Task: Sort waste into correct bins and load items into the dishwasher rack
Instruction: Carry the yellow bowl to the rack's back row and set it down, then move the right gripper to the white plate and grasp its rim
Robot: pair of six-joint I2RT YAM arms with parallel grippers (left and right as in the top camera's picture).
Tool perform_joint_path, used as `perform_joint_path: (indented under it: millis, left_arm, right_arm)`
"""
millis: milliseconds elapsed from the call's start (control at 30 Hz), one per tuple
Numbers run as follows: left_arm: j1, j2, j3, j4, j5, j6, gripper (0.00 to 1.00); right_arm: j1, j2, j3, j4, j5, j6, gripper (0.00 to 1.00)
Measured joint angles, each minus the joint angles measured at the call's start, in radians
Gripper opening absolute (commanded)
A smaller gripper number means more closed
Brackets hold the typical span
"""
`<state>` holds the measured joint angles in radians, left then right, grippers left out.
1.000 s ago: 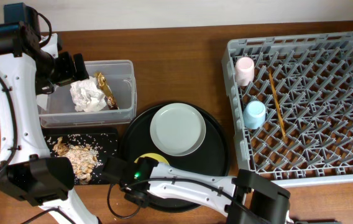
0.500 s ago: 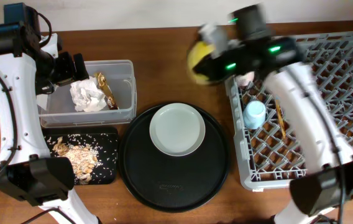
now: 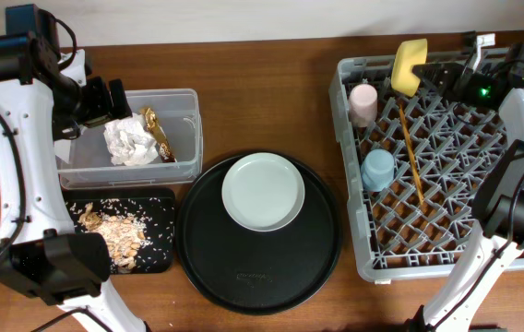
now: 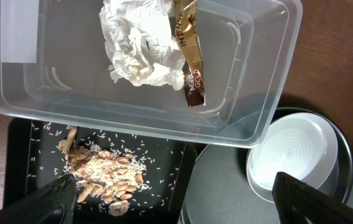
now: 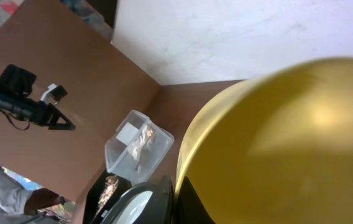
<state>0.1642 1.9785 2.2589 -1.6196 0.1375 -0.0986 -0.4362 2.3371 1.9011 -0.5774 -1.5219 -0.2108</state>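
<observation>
My right gripper (image 3: 425, 72) is shut on the yellow bowl (image 3: 410, 65), which it holds tilted on edge above the far left part of the grey dishwasher rack (image 3: 483, 249). The bowl (image 5: 276, 137) fills the right part of the right wrist view. In the rack are a pink cup (image 3: 363, 103), a light-blue cup (image 3: 378, 169) and chopsticks (image 3: 410, 152). The pale plate (image 3: 264, 191) lies on the round black tray (image 3: 253, 277). My left gripper (image 4: 179, 202) hangs open above the clear tub (image 4: 270, 93), which holds the tissue (image 4: 140, 46) and the wrapper (image 4: 189, 59). Food scraps (image 4: 102, 174) lie in the shallow black tray (image 3: 160, 207).
The clear tub (image 3: 184, 101) and the shallow black tray sit at the left, one behind the other. The round black tray stands in the middle, between them and the rack. A wall runs behind the table's far edge.
The right arm has swung the yellow bowl from the round tray's front edge, up across the table, to above the rack's far left part. The left arm has not moved.
</observation>
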Motion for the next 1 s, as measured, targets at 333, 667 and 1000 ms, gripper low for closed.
perform_joint_path:
  millis: [333,667,1000]
  left_arm:
    - [0.0,0.0,0.0,0.0,0.0,0.0,0.99]
    - [0.0,0.0,0.0,0.0,0.0,0.0,0.99]
    - [0.0,0.0,0.0,0.0,0.0,0.0,0.99]
  right_arm:
    - [0.0,0.007,0.0,0.04,-0.013,0.092,0.04]
    - [-0.095,0.007,0.0,-0.02,-0.013,0.105,0.52]
    - [-0.263,0.007,0.0,-0.025,0.165,0.304,0.52]
